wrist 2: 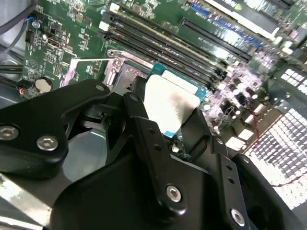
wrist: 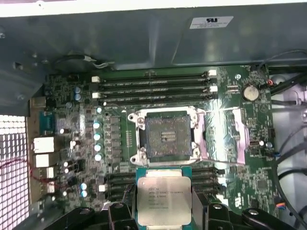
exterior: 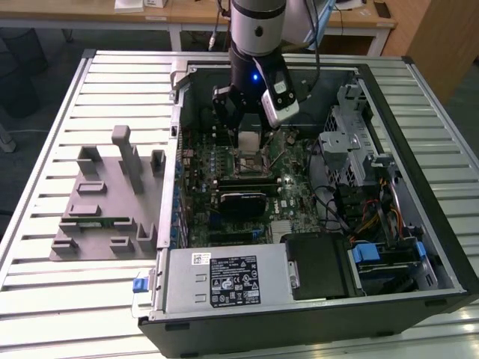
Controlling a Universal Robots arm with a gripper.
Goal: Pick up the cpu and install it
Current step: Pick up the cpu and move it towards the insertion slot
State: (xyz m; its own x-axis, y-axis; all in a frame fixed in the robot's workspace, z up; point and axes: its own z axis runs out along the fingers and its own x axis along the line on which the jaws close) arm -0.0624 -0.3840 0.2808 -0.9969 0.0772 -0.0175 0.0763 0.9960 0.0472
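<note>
The cpu (wrist: 164, 199) sits clamped in the tool (wrist: 163, 213).

**Q:** Which surfaces carried print?

**A:** A white label (exterior: 233, 280) lay on top of the grey power supply (exterior: 176, 283), at the near end of the computer case (exterior: 299, 330). In the first wrist view, a small white sticker (wrist: 211, 22) sat on the case's far inner wall. The cpu (wrist: 164, 200) bore several engraved lines on its silver top.

**Q:** Was any of it legible?

**A:** None was. The label showed only rows of small marks and symbols.
</note>
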